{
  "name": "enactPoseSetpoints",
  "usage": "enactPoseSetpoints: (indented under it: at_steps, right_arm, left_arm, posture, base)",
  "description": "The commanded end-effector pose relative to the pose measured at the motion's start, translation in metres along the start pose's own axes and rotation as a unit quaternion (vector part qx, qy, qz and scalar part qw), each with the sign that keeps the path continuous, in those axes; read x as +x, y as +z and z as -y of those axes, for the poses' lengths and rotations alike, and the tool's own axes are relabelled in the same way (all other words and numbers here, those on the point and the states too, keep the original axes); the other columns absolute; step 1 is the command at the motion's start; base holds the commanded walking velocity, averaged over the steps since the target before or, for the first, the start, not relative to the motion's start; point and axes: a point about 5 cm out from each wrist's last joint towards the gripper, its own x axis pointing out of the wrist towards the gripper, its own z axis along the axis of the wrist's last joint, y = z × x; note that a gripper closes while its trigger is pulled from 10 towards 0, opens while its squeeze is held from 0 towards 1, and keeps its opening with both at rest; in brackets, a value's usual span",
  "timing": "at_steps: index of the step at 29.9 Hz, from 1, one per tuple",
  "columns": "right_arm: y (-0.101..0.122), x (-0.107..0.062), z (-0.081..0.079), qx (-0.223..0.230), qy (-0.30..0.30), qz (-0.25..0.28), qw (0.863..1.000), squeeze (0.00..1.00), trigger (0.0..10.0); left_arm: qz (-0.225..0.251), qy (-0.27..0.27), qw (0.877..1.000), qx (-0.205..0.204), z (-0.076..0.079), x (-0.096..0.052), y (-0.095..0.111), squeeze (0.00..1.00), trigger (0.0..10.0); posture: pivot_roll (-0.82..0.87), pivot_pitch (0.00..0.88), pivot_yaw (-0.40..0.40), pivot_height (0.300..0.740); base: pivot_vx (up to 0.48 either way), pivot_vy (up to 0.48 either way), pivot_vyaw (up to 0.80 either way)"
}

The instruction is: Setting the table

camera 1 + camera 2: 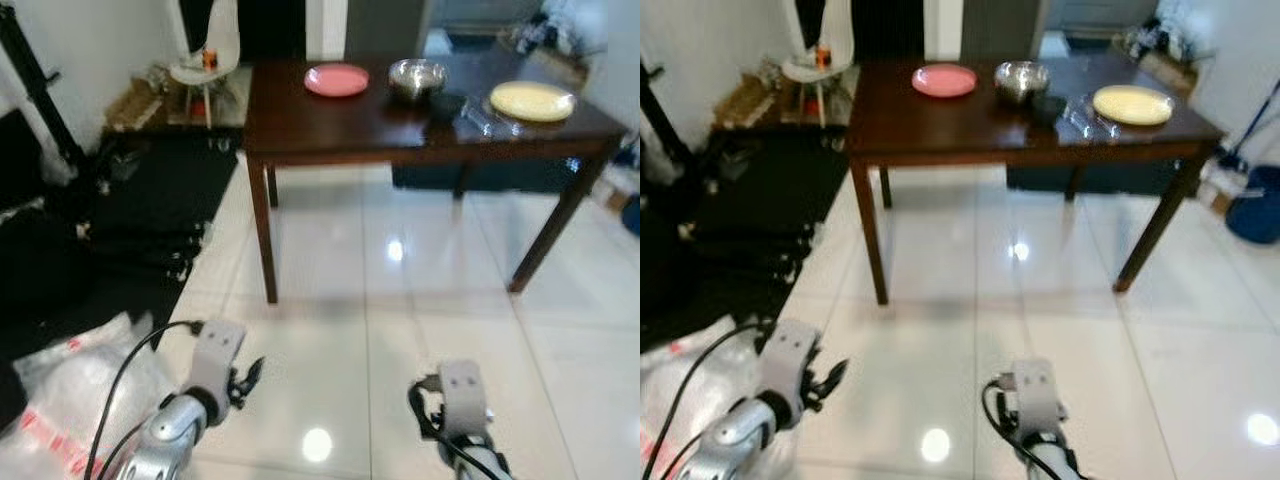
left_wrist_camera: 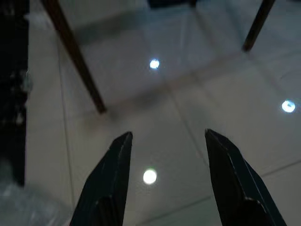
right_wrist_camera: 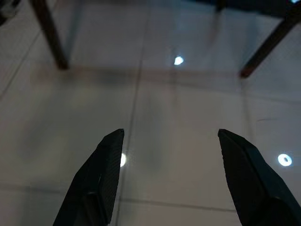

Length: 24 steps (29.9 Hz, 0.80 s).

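Left wrist view: left gripper (image 2: 164, 136) jaws apart above floor (image 2: 155, 122).

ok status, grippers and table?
Left gripper and right gripper open, empty, low over floor tiles. Table ahead: pink plate, metal bowl, yellow plate.

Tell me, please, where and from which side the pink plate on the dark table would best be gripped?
Probably by its near rim. The pink plate lies flat toward the far edge of the table, with bare tabletop in front of it. The metal bowl sits on its right, so pinching the thin raised rim from the robot's side or the left looks clearest.
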Motion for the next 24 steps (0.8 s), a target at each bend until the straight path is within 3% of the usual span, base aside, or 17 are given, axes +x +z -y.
enactPoseSetpoints:
  at_steps: [1,6,11,12,13,14,15,16,19,24]
  right_arm:
    - [-0.007,-0.004,-0.006,0.005,0.008,-0.015,1.000,0.00,10.0]
    - [-0.003,-0.003,-0.006,0.008,0.007,-0.007,1.000,0.00,10.0]
    - [0.017,0.000,-0.006,0.011,0.005,0.030,0.999,0.00,10.0]
    - [0.031,0.004,-0.006,0.016,0.006,0.054,0.998,0.00,10.0]
    - [0.068,0.014,-0.010,0.029,0.022,0.114,0.993,0.00,10.0]
    - [0.083,0.018,-0.013,0.033,0.032,0.136,0.990,0.00,10.0]
    - [0.083,0.018,-0.013,0.033,0.032,0.136,0.990,0.00,10.0]
    - [0.102,0.023,-0.022,0.032,0.057,0.161,0.985,0.00,10.0]
    - [0.130,0.030,-0.040,0.029,0.105,0.193,0.975,0.00,10.0]
    - [0.134,0.034,-0.051,0.029,0.138,0.186,0.972,0.00,10.0]
  left_arm:
    - [-0.010,0.009,1.000,-0.016,-0.003,-0.003,-0.005,0.00,10.0]
    - [0.030,0.014,0.998,-0.044,0.000,0.001,0.016,0.00,10.0]
    - [0.059,0.029,0.997,-0.050,0.001,0.004,0.034,0.00,10.0]
    - [0.071,0.042,0.995,-0.048,0.000,0.004,0.041,0.00,10.0]
    - [0.082,0.090,0.992,-0.045,-0.009,0.003,0.049,0.00,10.0]
    - [0.085,0.111,0.989,-0.045,-0.013,0.002,0.051,0.00,10.0]
    - [0.085,0.111,0.989,-0.045,-0.013,0.002,0.051,0.00,10.0]
    - [0.083,0.138,0.986,-0.043,-0.020,-0.002,0.050,0.00,10.0]
    - [0.076,0.183,0.980,-0.033,-0.031,-0.012,0.043,0.00,10.0]
    - [0.055,0.237,0.970,-0.022,-0.039,-0.030,0.028,0.00,10.0]
  posture:
    - [-0.03,0.000,0.107,0.740]
    - [-0.03,0.000,0.106,0.740]
    - [-0.03,0.000,0.105,0.740]
    - [-0.03,0.000,0.103,0.740]
    - [-0.02,0.000,0.088,0.740]
    - [-0.02,0.000,0.088,0.740]
    - [-0.02,0.000,0.088,0.740]
    - [0.00,0.000,0.060,0.740]
    - [0.03,0.000,0.026,0.740]
    - [0.09,0.000,-0.035,0.740]
  base:
    - [0.000,0.000,-0.80]
    - [0.000,0.000,-0.80]
    - [0.000,0.000,-0.80]
    - [0.000,0.000,-0.80]
    - [0.000,0.000,0.00]
    - [0.000,0.000,0.00]
    - [0.000,0.000,0.00]
    - [0.000,0.000,0.00]
    - [0.000,0.000,0.00]
    - [0.000,0.000,0.00]
